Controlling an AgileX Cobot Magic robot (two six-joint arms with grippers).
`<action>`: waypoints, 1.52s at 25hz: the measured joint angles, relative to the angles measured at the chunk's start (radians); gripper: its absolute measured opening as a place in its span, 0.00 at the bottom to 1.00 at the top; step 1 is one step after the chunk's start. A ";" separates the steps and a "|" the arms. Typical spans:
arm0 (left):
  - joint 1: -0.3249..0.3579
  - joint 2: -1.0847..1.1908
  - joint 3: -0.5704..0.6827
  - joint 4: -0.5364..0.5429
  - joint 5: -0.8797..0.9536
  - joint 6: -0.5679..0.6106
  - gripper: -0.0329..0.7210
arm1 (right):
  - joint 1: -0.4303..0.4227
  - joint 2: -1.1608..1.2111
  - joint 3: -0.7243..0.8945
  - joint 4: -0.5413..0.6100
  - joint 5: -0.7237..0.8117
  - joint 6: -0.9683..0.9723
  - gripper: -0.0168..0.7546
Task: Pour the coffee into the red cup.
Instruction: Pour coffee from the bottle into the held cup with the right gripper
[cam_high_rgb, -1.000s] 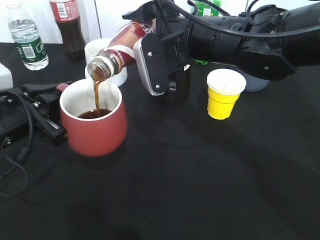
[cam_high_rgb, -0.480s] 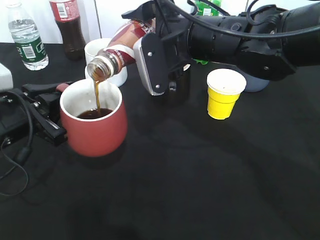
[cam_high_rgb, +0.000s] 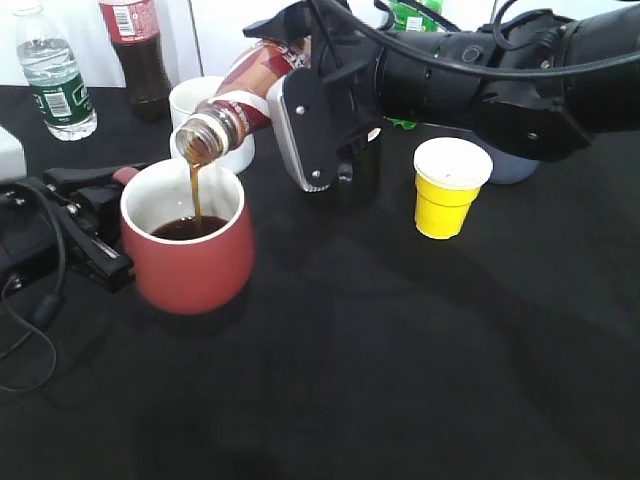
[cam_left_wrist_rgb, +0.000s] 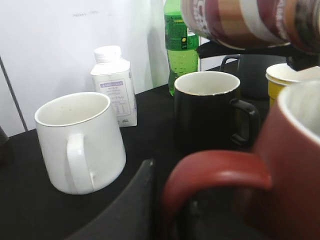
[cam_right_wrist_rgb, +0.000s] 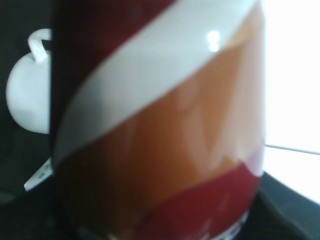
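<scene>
Exterior view shows the right gripper (cam_high_rgb: 300, 100) closed on the coffee bottle (cam_high_rgb: 245, 95), with its grey fingers (cam_high_rgb: 305, 135) pressed on the body of the bottle. The bottle is tilted, its open mouth pointing down to the left, just above the red cup (cam_high_rgb: 188, 250). A thin brown stream of coffee (cam_high_rgb: 196, 190) falls from the mouth into the cup, and dark liquid lies inside, well below the rim. The red cup is held up above the black table (cam_high_rgb: 400, 350), on the left side.

Beside the cup, the left gripper (cam_high_rgb: 95, 225) is at the handle (cam_left_wrist_rgb: 215, 170). In the left wrist view the red handle is very close to the camera, with one dark finger (cam_left_wrist_rgb: 135, 205) next to it, but I cannot tell how far the jaws are open.

In the right wrist view the bottle label (cam_right_wrist_rgb: 160, 125), with red, white and orange stripes, fills almost all the frame.

Behind the red cup stands a white mug (cam_left_wrist_rgb: 80, 140), and near it a black mug (cam_left_wrist_rgb: 210, 117). A yellow paper cup (cam_high_rgb: 448, 188) stands apart on the right. At the back there are a water bottle (cam_high_rgb: 55, 70), a cola bottle (cam_high_rgb: 135, 50), a green bottle (cam_left_wrist_rgb: 181, 47) and a small white carton (cam_left_wrist_rgb: 114, 82).
</scene>
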 joint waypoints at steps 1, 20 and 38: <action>0.000 0.000 0.000 0.000 0.000 0.000 0.16 | 0.000 0.000 0.000 0.000 0.000 -0.001 0.71; 0.000 0.000 0.000 0.000 0.001 0.002 0.17 | 0.000 0.000 0.000 0.001 -0.001 -0.043 0.71; 0.000 0.000 0.000 0.000 0.008 0.003 0.17 | 0.000 0.000 0.000 0.002 -0.003 -0.052 0.71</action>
